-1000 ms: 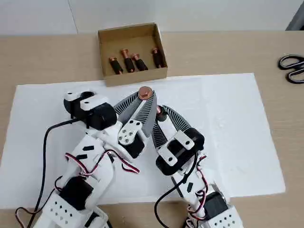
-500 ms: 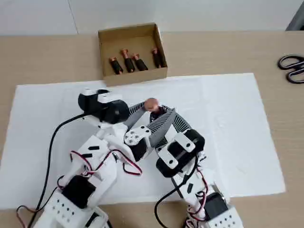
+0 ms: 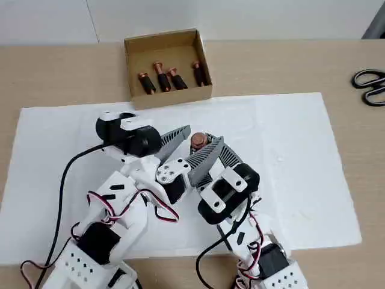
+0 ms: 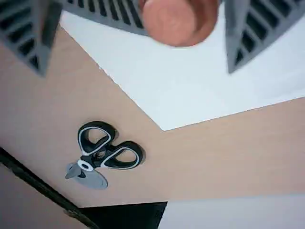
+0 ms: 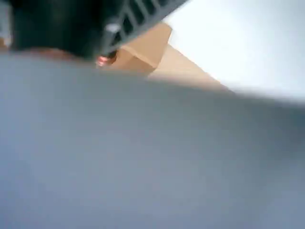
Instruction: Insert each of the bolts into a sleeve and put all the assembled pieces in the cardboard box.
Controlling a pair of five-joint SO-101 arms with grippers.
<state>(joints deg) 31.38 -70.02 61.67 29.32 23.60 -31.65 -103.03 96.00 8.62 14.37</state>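
Left gripper [image 3: 204,135] wide open, fingers [image 4: 252,28] spread either side of the copper-headed bolt [image 3: 198,141] without clamping it. Right gripper [image 3: 212,148] crowded in from the near right, closed on the bolt, holding it. Underneath, white paper [image 3: 289,150] on a tan table [image 3: 60,72]; scissors [image 3: 370,86] far right. Beyond the bolt, well apart, cardboard box [image 3: 174,95] with four assembled pieces [image 3: 171,77] inside.

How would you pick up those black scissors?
Pinch the scissors at the narrow neck where the two black loops meet, coming straight down from above. They lie flat on the table, and the loops are probably too wide and hollow to squeeze.
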